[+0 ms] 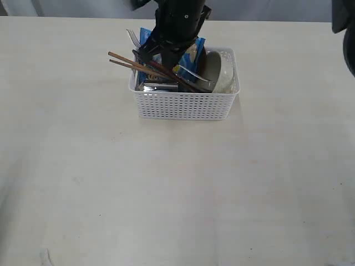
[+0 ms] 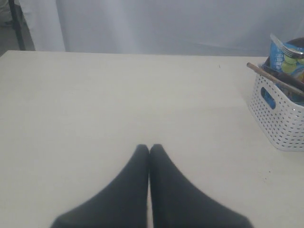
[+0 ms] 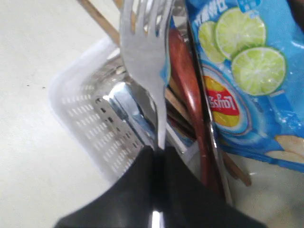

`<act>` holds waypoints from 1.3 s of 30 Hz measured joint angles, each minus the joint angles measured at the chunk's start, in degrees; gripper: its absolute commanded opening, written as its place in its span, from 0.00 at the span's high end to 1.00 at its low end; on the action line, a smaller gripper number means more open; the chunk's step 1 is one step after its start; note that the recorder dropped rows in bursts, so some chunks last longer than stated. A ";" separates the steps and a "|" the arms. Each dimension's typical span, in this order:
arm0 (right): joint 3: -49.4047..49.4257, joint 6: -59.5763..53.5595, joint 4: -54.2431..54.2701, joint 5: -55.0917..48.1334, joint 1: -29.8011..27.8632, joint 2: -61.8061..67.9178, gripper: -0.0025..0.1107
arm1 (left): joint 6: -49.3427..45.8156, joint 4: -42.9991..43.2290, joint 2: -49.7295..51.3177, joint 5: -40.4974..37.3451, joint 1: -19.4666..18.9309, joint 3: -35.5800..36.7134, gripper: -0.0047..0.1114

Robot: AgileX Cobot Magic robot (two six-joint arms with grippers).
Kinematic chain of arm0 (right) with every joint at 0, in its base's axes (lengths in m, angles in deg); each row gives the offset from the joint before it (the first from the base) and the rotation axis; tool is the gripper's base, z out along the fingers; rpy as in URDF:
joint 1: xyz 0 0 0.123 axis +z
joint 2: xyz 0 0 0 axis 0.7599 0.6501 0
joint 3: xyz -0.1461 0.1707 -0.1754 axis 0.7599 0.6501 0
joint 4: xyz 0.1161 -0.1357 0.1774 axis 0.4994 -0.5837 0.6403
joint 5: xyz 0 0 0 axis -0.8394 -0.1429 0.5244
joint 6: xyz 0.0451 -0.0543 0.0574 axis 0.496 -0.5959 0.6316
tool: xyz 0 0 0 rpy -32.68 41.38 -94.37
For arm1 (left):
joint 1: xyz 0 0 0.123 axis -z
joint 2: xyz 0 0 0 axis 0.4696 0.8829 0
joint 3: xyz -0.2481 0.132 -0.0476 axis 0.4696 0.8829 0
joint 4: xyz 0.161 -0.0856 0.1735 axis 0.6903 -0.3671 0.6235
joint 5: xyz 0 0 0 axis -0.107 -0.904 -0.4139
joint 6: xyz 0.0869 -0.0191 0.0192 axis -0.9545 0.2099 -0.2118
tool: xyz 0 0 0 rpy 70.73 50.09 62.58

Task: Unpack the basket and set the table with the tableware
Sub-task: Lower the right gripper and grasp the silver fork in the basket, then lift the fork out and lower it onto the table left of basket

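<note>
My right hand (image 3: 156, 151) is pinched narrow on the fork (image 3: 142, 52), around its middle, inside the basket (image 1: 183, 105) on the desk (image 1: 166, 194). The steel looks stiff, light and slick; I judge it may swivel. My left hand (image 2: 149, 151) is closed, empty.

Looks like a robot test lab, not a home. A large pale table (image 1: 166, 194) fills the exterior view, with a plain white curtain (image 2: 166, 23) hung behind its far edge. A black stand leg (image 2: 16, 23) stands beside the curtain. Toward twelve o'clock on the table, a black robot arm (image 1: 177, 16) reaches over a white basket (image 1: 183, 105).
</note>
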 measured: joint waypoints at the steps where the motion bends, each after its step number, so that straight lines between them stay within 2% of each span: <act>1: 0.00 -0.43 1.85 0.00 0.00 -0.54 0.98 | 0.00 0.00 0.00 0.00 0.00 0.00 0.96; 6: 0.00 -0.35 6.72 0.00 0.00 -1.76 0.98 | 0.00 0.00 0.00 0.00 0.00 0.00 0.96; 11: 0.00 7.30 7.88 0.00 2.45 -3.61 0.98 | 0.00 0.00 0.00 0.00 0.00 0.00 0.96; 18: 0.00 30.85 -0.81 2.30 16.96 -5.52 0.98 | 0.00 0.00 0.00 0.00 0.00 0.00 0.96; 23: 0.00 48.54 -6.87 5.90 23.28 -3.90 0.98 | 0.00 0.00 0.00 0.00 0.00 0.00 0.96; 28: 0.00 62.35 -14.56 4.77 26.77 0.22 0.98 | 0.00 0.00 0.00 0.00 0.00 0.00 0.96; 39: 0.00 77.06 -15.00 3.73 29.53 9.42 0.98 | 0.00 0.00 0.00 0.00 0.00 0.00 0.96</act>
